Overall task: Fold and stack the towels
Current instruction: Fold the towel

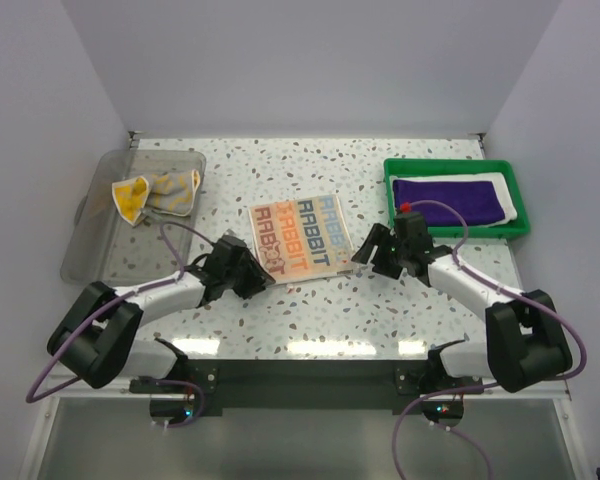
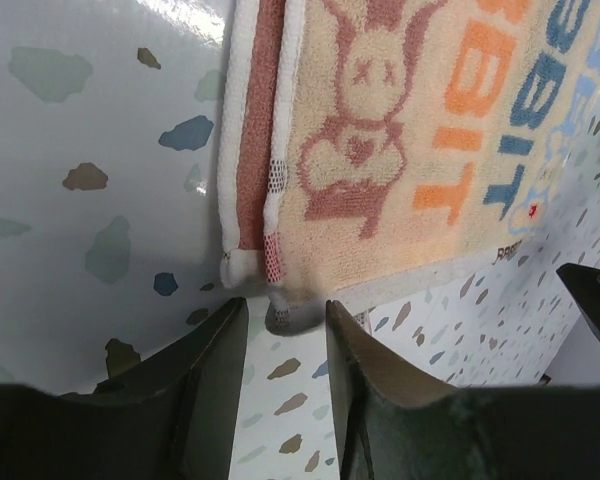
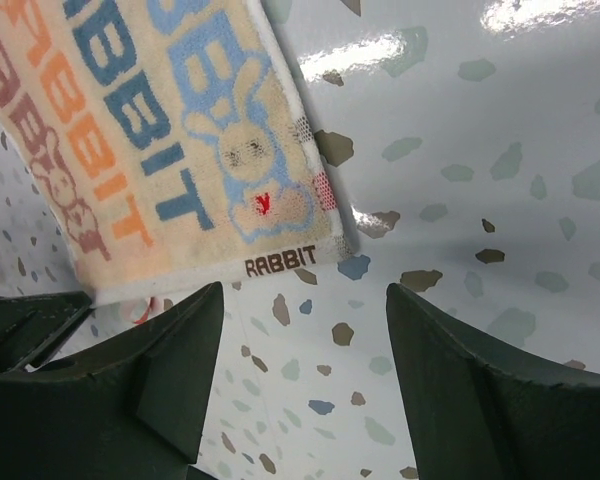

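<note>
The left gripper's (image 2: 285, 315) fingers stand a narrow gap apart with a towel corner between them. The near-left corner of the RABBIT towel (image 1: 300, 237) reaches into that gap, apparently not yet pinched. The right gripper (image 3: 305, 295) is spread wide and empty, and the towel's near-right corner, the one with the small brown "RABBIT" label, sits just beyond its fingertips. The lettered towel lies spread out at the middle of the table, slightly skewed. Its near edge runs left to right between the two grippers, and the rest of the cloth stretches away from the arms. Each arm is therefore closest to its own near corner, and neither has to cross over. A fold would likely mean lifting that near edge and carrying it away from the robot toward the far edge. To the right, well apart from it, the purple towel (image 1: 450, 200) rests folded on the white towel (image 1: 510, 195) in a green tray (image 1: 455, 163). A yellow-and-grey cloth (image 1: 130, 195) lies crumpled in the clear bin (image 1: 90, 250) at the left.
</note>
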You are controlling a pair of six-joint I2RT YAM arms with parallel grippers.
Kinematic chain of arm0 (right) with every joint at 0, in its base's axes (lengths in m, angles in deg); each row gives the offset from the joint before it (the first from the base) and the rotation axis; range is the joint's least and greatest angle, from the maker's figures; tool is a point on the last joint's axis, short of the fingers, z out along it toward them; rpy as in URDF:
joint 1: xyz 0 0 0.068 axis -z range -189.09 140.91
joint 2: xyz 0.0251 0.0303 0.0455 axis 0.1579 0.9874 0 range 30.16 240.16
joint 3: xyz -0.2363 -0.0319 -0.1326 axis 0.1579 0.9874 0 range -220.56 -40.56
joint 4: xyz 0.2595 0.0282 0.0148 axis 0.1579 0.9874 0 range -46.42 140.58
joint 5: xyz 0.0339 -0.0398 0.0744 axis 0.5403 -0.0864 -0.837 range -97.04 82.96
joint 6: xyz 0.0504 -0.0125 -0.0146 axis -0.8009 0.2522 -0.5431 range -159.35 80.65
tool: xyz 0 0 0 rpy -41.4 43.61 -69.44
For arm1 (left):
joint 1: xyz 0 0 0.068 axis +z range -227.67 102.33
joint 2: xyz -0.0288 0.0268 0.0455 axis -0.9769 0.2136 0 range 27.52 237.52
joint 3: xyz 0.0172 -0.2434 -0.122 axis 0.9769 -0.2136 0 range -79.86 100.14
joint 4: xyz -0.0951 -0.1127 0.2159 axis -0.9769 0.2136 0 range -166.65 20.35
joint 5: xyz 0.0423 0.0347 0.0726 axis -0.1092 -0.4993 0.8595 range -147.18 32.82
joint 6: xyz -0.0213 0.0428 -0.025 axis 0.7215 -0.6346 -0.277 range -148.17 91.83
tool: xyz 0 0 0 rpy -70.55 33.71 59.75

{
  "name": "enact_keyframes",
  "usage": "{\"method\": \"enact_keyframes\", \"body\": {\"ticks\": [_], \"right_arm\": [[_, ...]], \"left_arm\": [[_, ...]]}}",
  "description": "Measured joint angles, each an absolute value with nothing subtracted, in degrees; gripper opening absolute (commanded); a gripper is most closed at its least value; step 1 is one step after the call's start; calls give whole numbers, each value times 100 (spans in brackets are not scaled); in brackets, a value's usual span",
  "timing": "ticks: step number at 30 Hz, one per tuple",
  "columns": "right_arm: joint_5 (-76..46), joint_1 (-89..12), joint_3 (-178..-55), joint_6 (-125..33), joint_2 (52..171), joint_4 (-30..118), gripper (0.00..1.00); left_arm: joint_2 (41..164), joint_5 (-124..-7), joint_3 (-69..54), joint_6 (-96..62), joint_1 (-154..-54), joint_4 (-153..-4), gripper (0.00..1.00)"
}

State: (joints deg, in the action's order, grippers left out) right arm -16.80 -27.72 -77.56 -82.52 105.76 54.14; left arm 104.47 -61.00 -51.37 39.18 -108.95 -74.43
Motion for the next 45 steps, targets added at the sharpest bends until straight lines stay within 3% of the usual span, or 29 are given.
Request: {"method": "enact_keyframes", "body": {"ticks": [5, 11, 14, 21, 33, 45], "right_arm": [[-1675, -2772, -7734, -8309, 10617, 5277, 70], [-1623, -2772, -7629, -8397, 10785, 5194, 69], [-1553, -2772, -7609, -8440, 10923, 5139, 61], [-1555, -2772, -7668, -8502, 11308, 4995, 50], [-1488, -2870, -8046, -8519, 11706, 5065, 50], [-165, -3666, -8849, -8314, 12167, 5943, 47]], "left_arm": [[10554, -6098, -5137, 3931, -10937, -7543, 32], [10567, -6096, -5115, 3931, -10974, -7528, 8], [10549, -6087, -5013, 3916, -10974, -7417, 0], [10313, -6041, -4534, 3846, -10992, -7126, 0], [10173, -6056, -4152, 3822, -10996, -6903, 0], [10173, -6100, -3817, 3711, -10996, -6818, 0]]}}
